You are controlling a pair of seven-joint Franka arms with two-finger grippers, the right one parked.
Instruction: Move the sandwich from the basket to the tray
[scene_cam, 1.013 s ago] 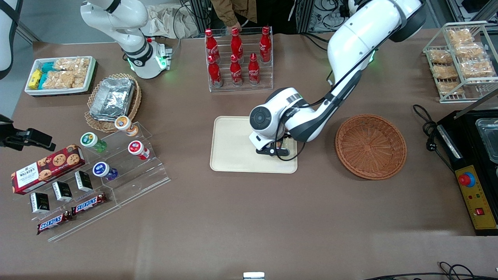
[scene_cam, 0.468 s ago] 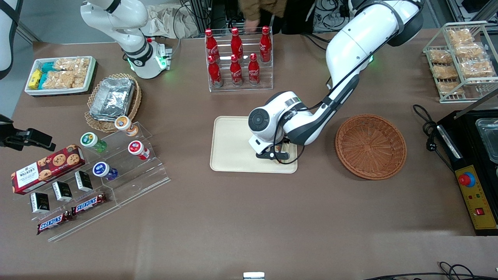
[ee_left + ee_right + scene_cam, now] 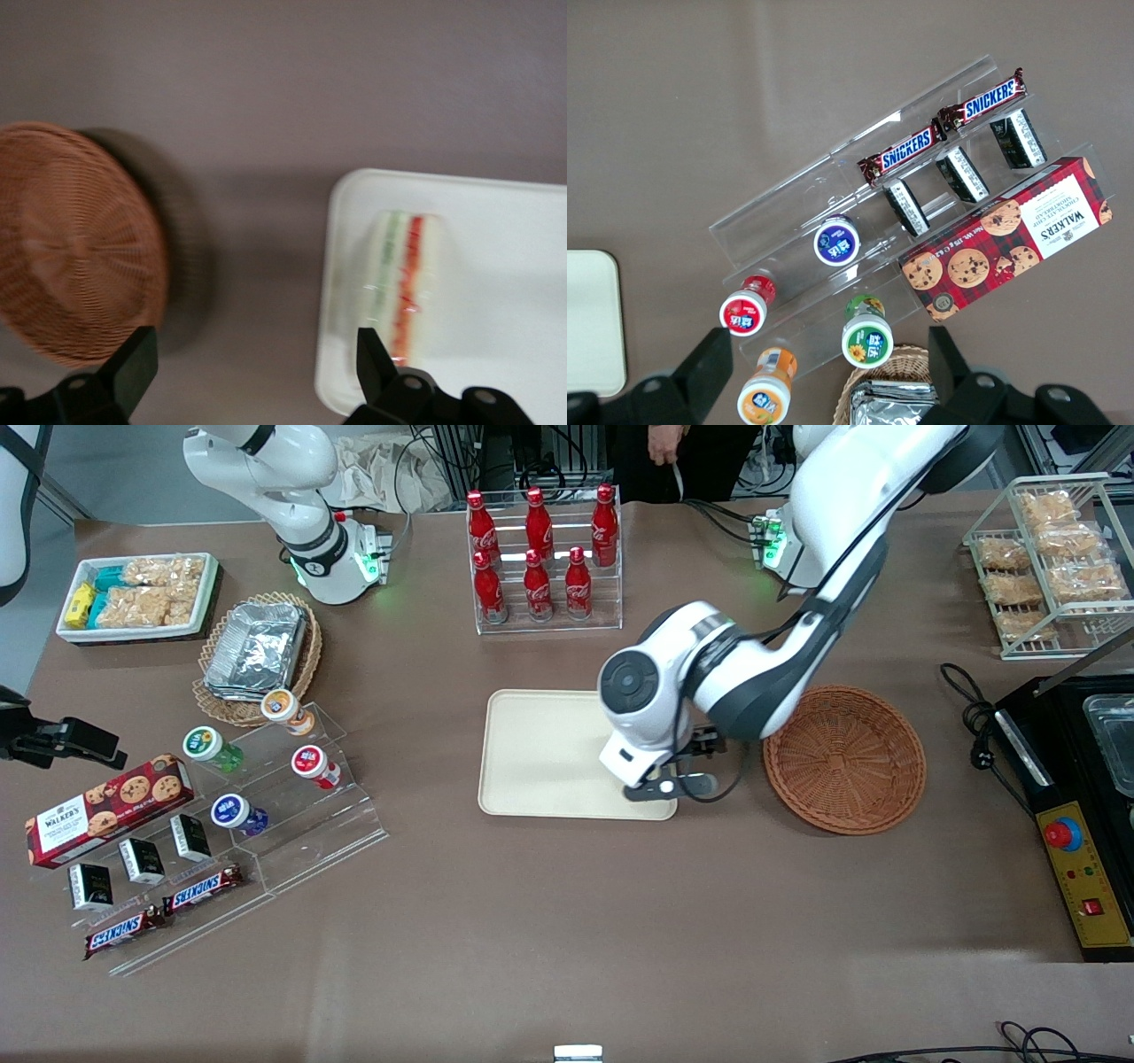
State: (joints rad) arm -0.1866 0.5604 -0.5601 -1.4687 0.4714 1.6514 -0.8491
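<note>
A brown table (image 3: 567, 921) carries everything. My gripper (image 3: 252, 376) hangs with fingers spread wide and nothing between them, above the gap between the tray (image 3: 514, 230) and the basket (image 3: 71, 248). The sandwich (image 3: 403, 279) lies on the tray beside its rim nearest the basket. At the tray's twelve o'clock stands a rack of red bottles (image 3: 540, 549); toward nine o'clock, an acrylic stand of jars (image 3: 266, 762).

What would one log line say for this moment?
sandwich: on tray | basket: empty | gripper: open, raised between tray and basket
</note>
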